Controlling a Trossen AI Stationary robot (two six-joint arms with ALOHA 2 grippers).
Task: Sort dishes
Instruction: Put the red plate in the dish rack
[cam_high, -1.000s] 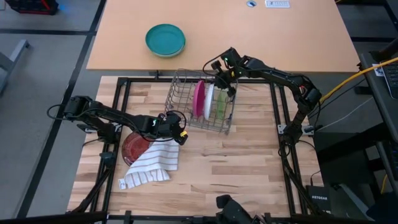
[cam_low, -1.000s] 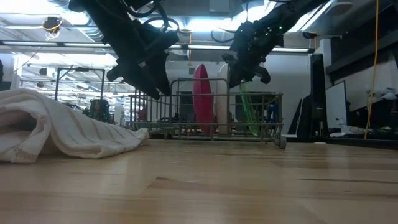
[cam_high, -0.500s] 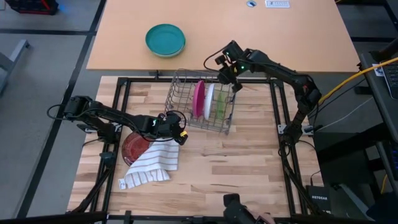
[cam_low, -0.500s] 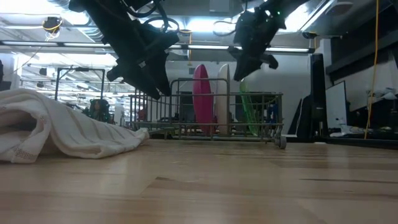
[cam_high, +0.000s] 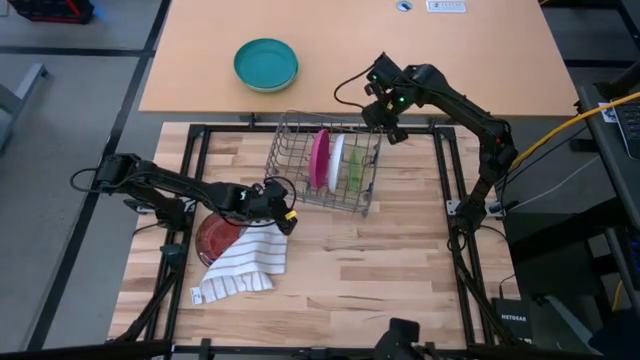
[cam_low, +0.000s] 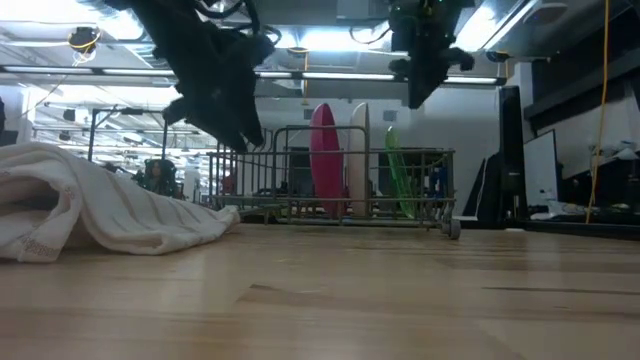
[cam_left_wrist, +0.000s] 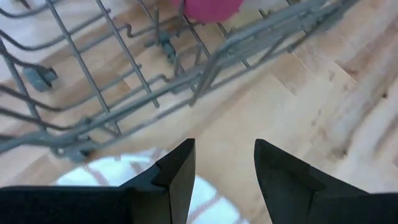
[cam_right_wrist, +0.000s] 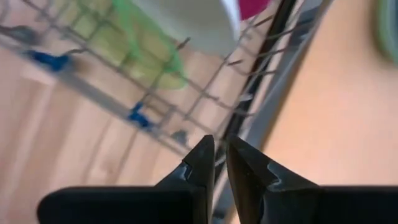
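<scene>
The right end effector (cam_high: 388, 112), fingers nearly together and holding nothing, hangs above the far edge of the grey wire dish rack (cam_high: 290, 150), where a magenta-pink round plastic plate (cam_high: 319, 158) and a pale green plate (cam_high: 356, 166) stand upright. The left end effector (cam_high: 287, 216), fingers apart and empty, hovers beside the rack over the white striped cloth (cam_high: 245, 263), which partly covers the dark red plate (cam_high: 215, 234) near the bench's left edge.

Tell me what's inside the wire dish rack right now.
In the wire dish rack, three plates stand on edge: magenta plate, whitish plate, green plate. Their lower edges are partly hidden behind the wires.
</scene>
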